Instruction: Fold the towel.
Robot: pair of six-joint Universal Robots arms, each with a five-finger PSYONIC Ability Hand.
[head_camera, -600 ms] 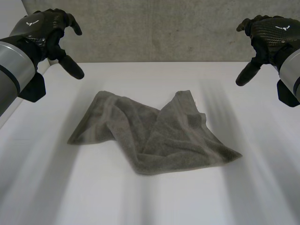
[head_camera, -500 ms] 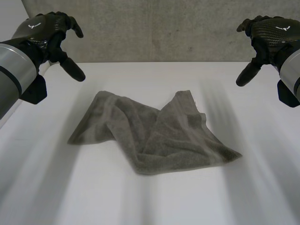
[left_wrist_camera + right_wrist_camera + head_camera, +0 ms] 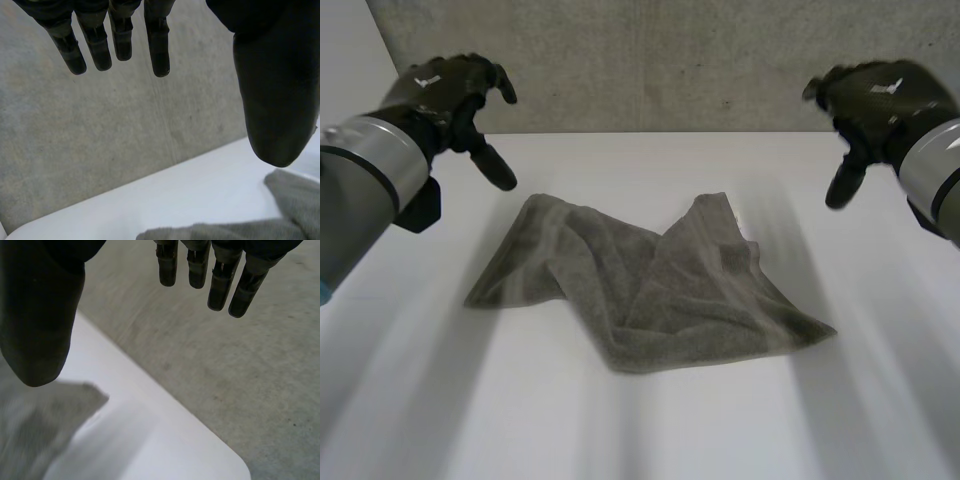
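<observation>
A grey towel lies crumpled and partly doubled over in the middle of the white table. My left hand hovers above the table's far left, up and left of the towel's left corner, open and empty. My right hand hovers at the far right, above and right of the towel, open and empty too. In the left wrist view the fingers are straight, and the towel lies below the thumb. In the right wrist view the fingers are spread, with a towel corner under the thumb.
A grey concrete wall runs behind the table's far edge. Bare white table surrounds the towel on all sides, with wide room at the front.
Both hands have moved inward and slightly down toward the towel. The towel has not moved.
</observation>
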